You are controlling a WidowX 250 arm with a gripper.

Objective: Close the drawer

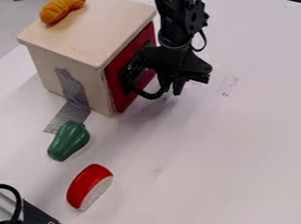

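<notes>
The black gripper [172,86] hangs low over the white table, just right of the wooden box [68,61] and in front of its red drawer front [124,99]. That red front stands upright on the box's right side, with no clear gap between them along the left edge. Black parts of the arm's wrist cover the middle of the red front, so any handle there is hard to make out. Whether the gripper touches the drawer front cannot be told.
An orange toy [61,8] lies on top of the box. Grey tape [71,113] runs from the box's side onto the table [245,165]. Nearer are a green toy pepper [68,140] and a red-and-white toy piece [88,185]. Black hardware [41,223] fills the lower left corner.
</notes>
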